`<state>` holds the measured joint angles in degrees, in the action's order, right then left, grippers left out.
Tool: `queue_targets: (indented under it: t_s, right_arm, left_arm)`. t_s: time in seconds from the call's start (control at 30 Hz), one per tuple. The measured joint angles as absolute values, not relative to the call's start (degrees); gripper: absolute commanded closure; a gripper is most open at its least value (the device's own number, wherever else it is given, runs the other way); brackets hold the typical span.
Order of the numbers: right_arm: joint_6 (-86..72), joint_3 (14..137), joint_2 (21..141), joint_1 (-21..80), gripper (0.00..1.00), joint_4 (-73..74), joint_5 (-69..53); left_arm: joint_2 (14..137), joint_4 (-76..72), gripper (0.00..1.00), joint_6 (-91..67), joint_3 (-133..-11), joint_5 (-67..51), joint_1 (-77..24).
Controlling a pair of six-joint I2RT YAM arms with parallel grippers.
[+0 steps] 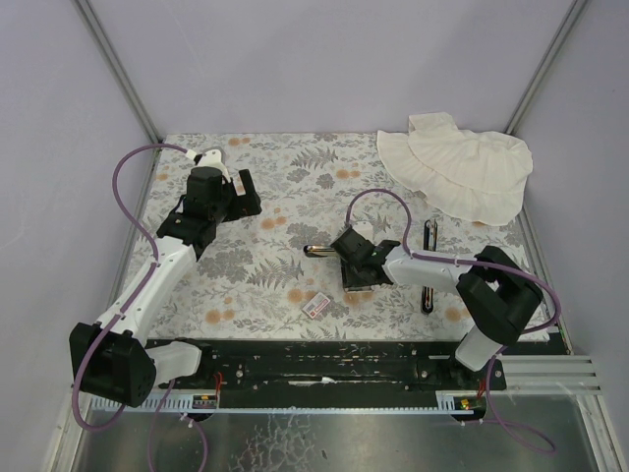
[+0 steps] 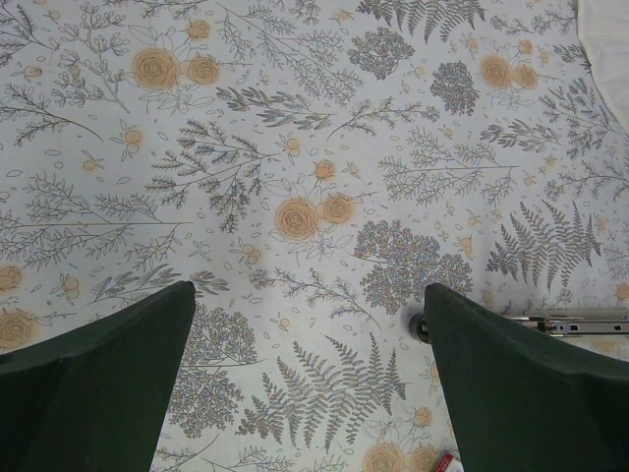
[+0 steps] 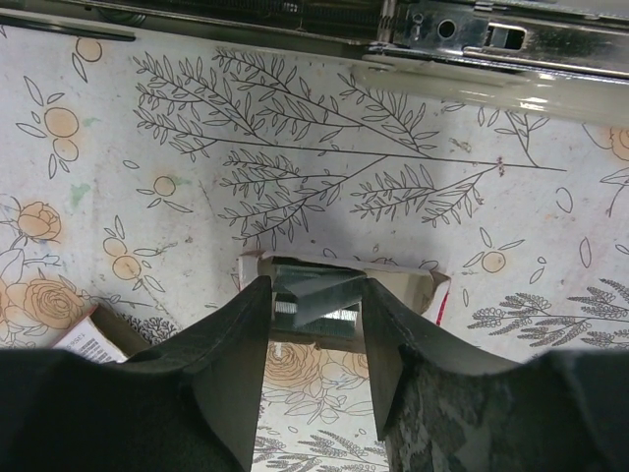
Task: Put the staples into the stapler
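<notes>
The staples point(image 3: 316, 295) lie in their tray point(image 3: 403, 287) on the bench point(image 3: 295, 147), near the stapler point(image 3: 442, 39). The right fingers point(image 3: 236, 354) straddle the strip, one on each side and close against it. Whether they pinch it I cannot tell. The sleeve point(image 3: 84, 339) lies just beside the tray. The left fingers point(image 2: 108, 364) hang spread wide above the bench, holding nothing.

Stapler point(image 3: 472, 49) blocks just ahead of R hand point(image 3: 314, 295); bare mat point(image 2: 295, 118) under L hand point(image 2: 307, 295).
</notes>
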<state>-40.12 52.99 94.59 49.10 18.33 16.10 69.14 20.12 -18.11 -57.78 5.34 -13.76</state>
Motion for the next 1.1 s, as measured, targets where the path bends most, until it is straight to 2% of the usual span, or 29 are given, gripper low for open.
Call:
queue_targets:
  t_s: [0.63,0.9,1.1]
  right_arm:
    - [-40.6,53.0,94.8,49.1,0.47,18.7,16.3]
    - [-41.1,53.0,94.8,49.1,0.58,18.0,15.4]
    - [-41.0,53.0,94.8,49.1,0.56,17.7,15.5]
  left_arm:
    - [69.1,20.1,0.0,-18.1,-57.8,4.9,-13.8]
    - [69.1,20.1,0.0,-18.1,-57.8,4.9,-13.7]
    - [69.1,20.1,0.0,-18.1,-57.8,4.9,-13.7]
